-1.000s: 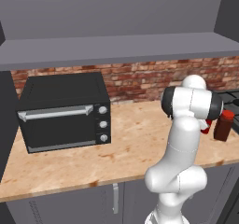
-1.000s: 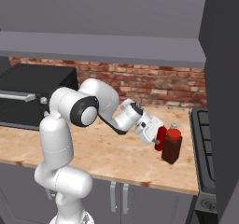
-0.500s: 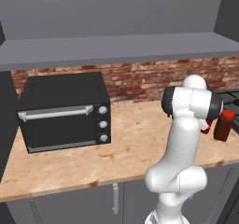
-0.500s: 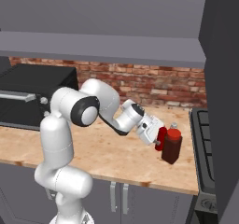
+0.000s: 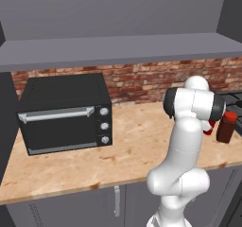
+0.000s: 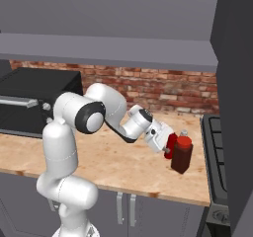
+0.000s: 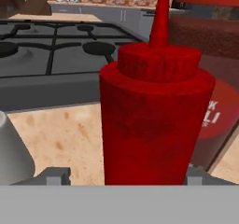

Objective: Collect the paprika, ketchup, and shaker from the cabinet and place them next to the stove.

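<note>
toaster oven (image 5: 66, 115): far left on the counter (image 5: 132, 145), well clear of the work. Ignore.
arm: reaches right across the counter towards the stove end.
gripper (image 6: 165, 143): right at the ketchup, fingers either side of the bottle. Whether the pads touch the bottle can't be told from these frames; the tips sit wide at the base of the hand view, so my read is a grasp still closing, not a release.
shaker (image 7: 11, 153): pale body at the left edge of the hand view, just beside the ketchup, on the counter.
ketchup (image 7: 151, 120): upright on the counter, nozzle up, between the shaker and the paprika.
paprika (image 6: 181, 153): upright, just right of the ketchup, near the stove edge.
stove (image 7: 51, 50): grates just beyond the bottles; all three items stand next to it.
step: judged as closing on the ketchup to pick it up.
how to do it well: close fully before moving, lift straight up, no sideways swing; shaker and paprika flank closely and the tall ketchup tips easily.
risk: a finger dragging the bottle as it closes.
</note>
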